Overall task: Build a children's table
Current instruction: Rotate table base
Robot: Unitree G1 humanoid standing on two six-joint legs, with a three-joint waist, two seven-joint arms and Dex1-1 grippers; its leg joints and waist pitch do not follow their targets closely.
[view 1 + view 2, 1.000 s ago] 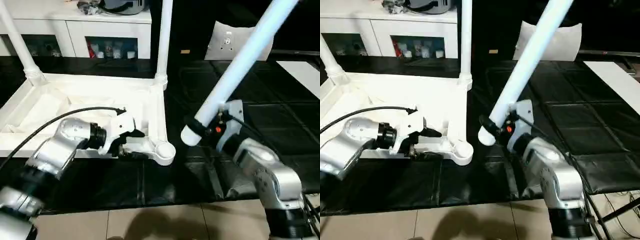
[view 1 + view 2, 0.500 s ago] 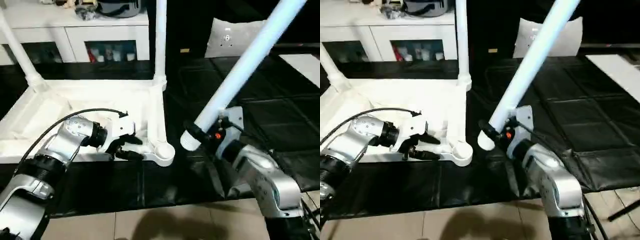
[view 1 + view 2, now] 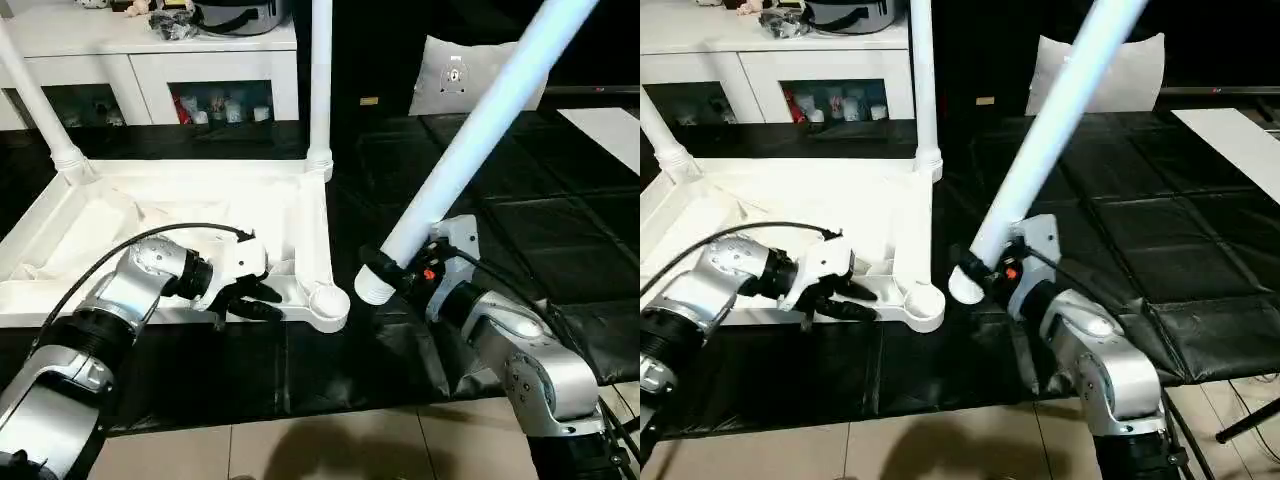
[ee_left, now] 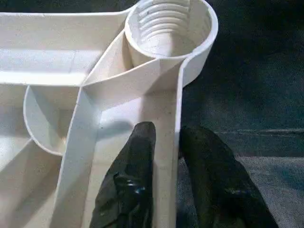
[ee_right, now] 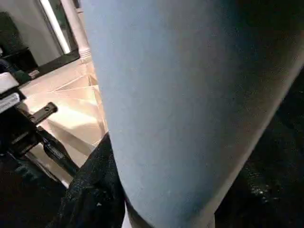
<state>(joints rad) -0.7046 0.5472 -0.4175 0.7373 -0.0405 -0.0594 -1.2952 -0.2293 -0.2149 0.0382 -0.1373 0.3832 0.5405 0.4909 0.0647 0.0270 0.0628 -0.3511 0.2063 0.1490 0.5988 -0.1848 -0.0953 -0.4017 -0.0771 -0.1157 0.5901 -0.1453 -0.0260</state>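
The white table top [image 3: 150, 215] lies upside down on the black mat, ribs up. Two white legs [image 3: 320, 80] [image 3: 35, 90] stand upright in its far corner sockets. The near right socket [image 3: 328, 300] is empty, its threads visible in the left wrist view [image 4: 166, 23]. My left gripper [image 3: 255, 300] is on the near rim just left of that socket. Its black fingers [image 4: 140, 142] sit on either side of the rim wall, pressed to it. My right gripper [image 3: 405, 275] is shut on a third leg [image 3: 480, 130], tilted up to the right, its thick end [image 3: 375, 285] just right of the empty socket.
White cabinets [image 3: 150, 60] with glass doors stand behind the table top. A grey-white panel [image 3: 470, 75] leans at the back right, and a white sheet [image 3: 610, 130] lies at the far right. The mat ends at a tiled floor [image 3: 330, 450] in front.
My left fingers have closed in on the near rim wall. The held leg's thick end has come slightly nearer the empty socket. The camera has shifted a little.
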